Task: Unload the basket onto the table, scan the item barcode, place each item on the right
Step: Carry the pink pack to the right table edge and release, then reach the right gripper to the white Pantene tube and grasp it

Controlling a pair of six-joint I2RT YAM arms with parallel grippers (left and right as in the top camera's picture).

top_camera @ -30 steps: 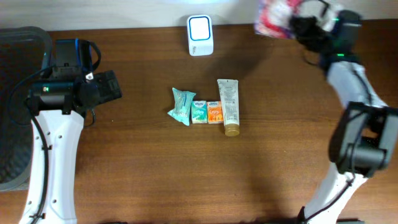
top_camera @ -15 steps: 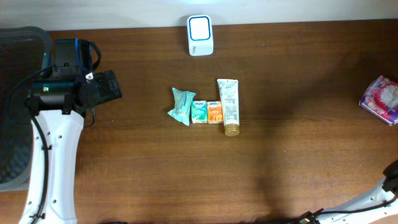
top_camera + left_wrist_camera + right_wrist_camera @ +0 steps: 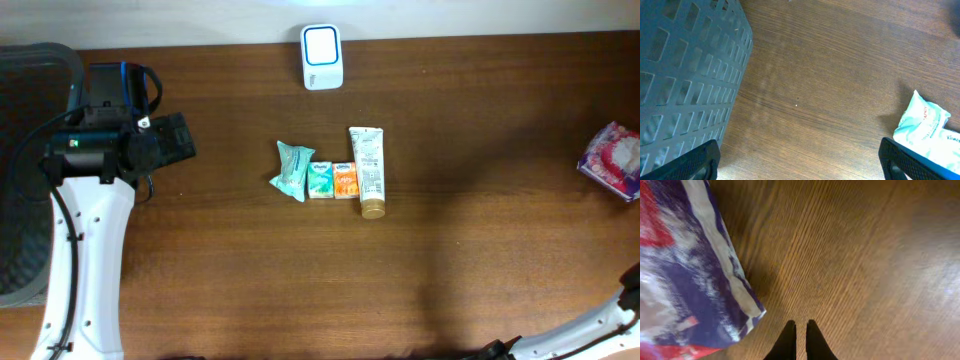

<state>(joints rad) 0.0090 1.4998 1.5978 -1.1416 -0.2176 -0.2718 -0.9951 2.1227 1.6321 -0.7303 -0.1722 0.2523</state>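
From above: the white scanner (image 3: 322, 57) stands at the far edge, centre, window up, where any item can be presented to it. Mid-worktop (image 3: 470, 260) there's a tidy row, touching or nearly so: teal packet (image 3: 293, 170), teal box (image 3: 320, 180), orange box (image 3: 345, 180) and tube (image 3: 368, 170), looking like a queue for scanning. Well apart at the right edge lies a pink-and-purple packet (image 3: 612, 160), set off from that row, so I'd call it the item in play. Far left sits a grey mesh basket (image 3: 25, 170). I can't make out anything inside it. The left end effector (image 3: 178, 140) hangs just beside the basket, away from the row.

Left wrist: fingers spread wide at the bottom corners, nothing between them but bare wood. The basket wall fills the left, and the teal packet peeks in on the right.

Right wrist: the right end effector (image 3: 801, 340) has its two dark tips pressed together, pinching nothing. The pink-and-purple packet rests flat on the worktop just to the left of them. It's close, but not gripped.
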